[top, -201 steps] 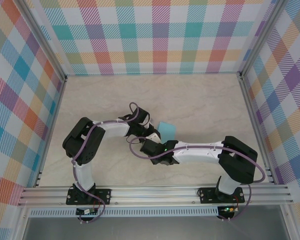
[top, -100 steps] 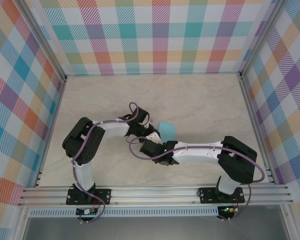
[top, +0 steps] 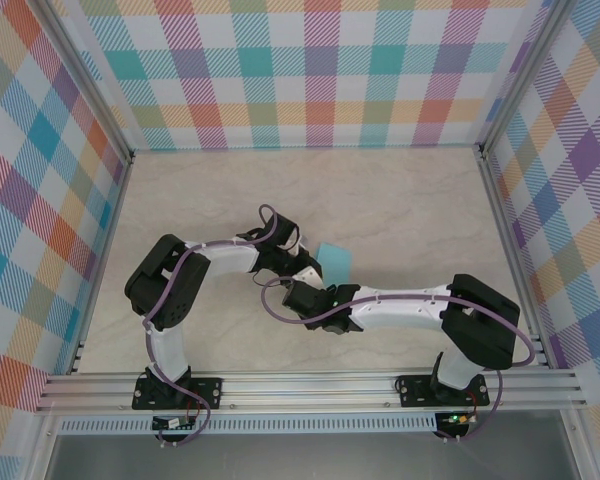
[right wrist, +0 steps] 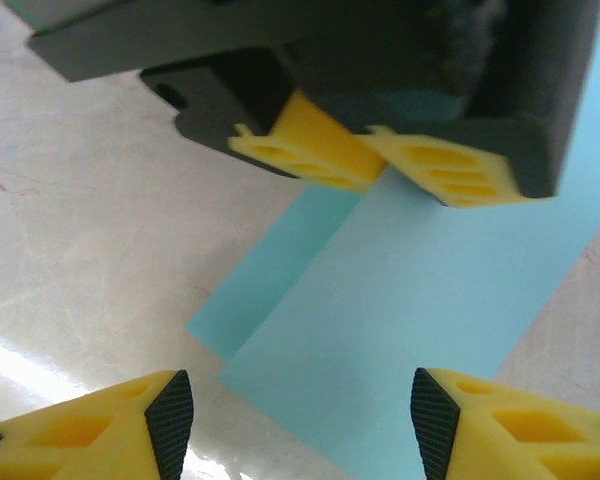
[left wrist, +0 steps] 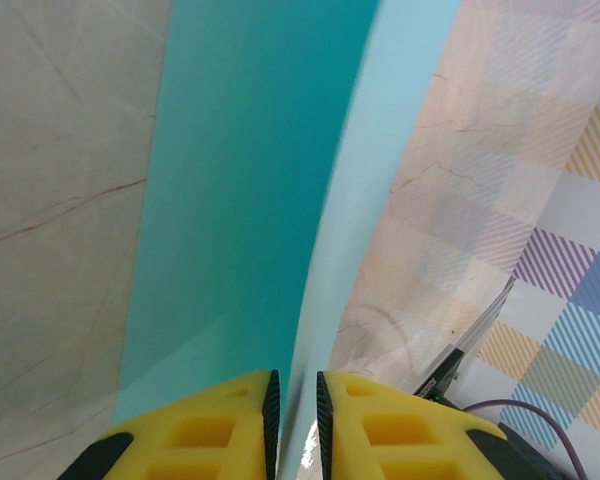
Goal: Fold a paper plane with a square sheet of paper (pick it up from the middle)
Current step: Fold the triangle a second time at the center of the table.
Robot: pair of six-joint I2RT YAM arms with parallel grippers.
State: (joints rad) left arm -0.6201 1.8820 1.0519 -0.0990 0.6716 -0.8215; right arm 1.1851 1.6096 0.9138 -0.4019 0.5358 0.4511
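Paper (top: 334, 260) near middle of table (top: 410, 200), folded into two overlapping layers; clamped at one edge by left gripper (top: 310, 266), jaws pressed together on it. From left wrist, paper (left wrist: 240, 200) running edge-on straight away from left gripper (left wrist: 297, 385), darker face on left, paler face on right. From right wrist, paper (right wrist: 430, 300) spread over marble top just ahead of right gripper (right wrist: 292, 420); left gripper (right wrist: 380, 165) pinching far end from above; right jaws wide apart, nothing between them, clear of paper. From top, right gripper (top: 302, 288) just below left gripper, paper beyond both.
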